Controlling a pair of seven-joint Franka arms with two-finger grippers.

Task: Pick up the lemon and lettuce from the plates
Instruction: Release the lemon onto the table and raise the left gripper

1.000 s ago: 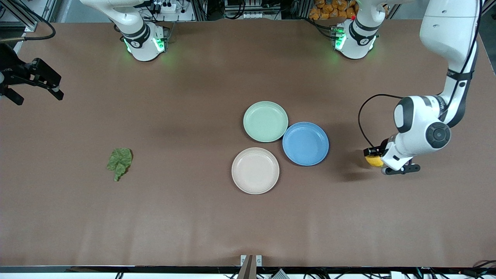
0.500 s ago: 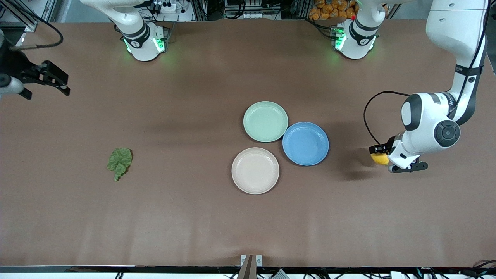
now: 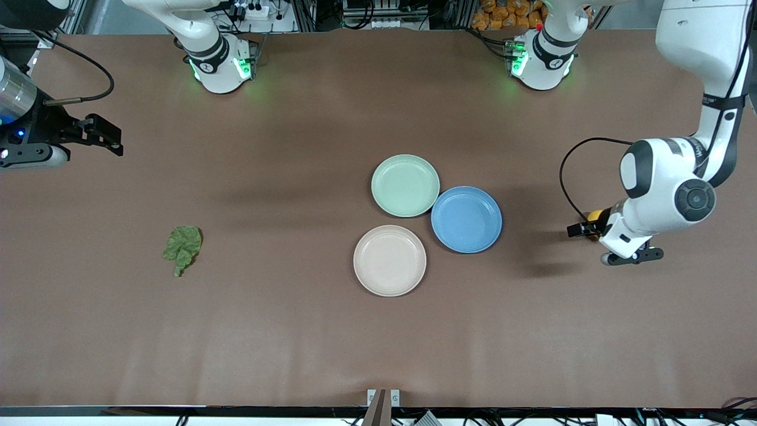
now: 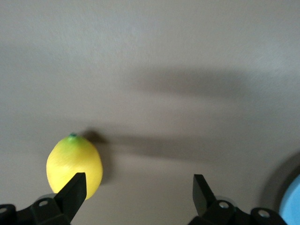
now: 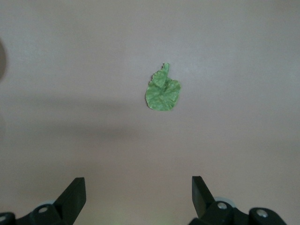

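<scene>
Lemon [image 4: 74,165] down on the bare tabletop [image 3: 295,331] toward the left arm's end, well apart from the three plates, pointed tip aimed away from the wrist. Left gripper [image 4: 136,194] hovering low over it, fingers spread wide, pinching nothing; lemon off-centre, just inside one fingertip [image 4: 75,185] and partly hidden by it, not midway. In the front view only a sliver of yellow showing at the left gripper [image 3: 582,231].

Lettuce [image 3: 183,249] flat on the tabletop toward the right arm's end, far from the mint plate [image 3: 406,185], the beige plate [image 3: 390,260] and the blue plate [image 3: 466,219]. All three bare.

Right gripper [image 5: 136,194] up over the tabletop's edge, fingers spread, nothing between; leaf straight ahead in its wrist view, well apart, stem pointing away.

Likely just retreat left.
</scene>
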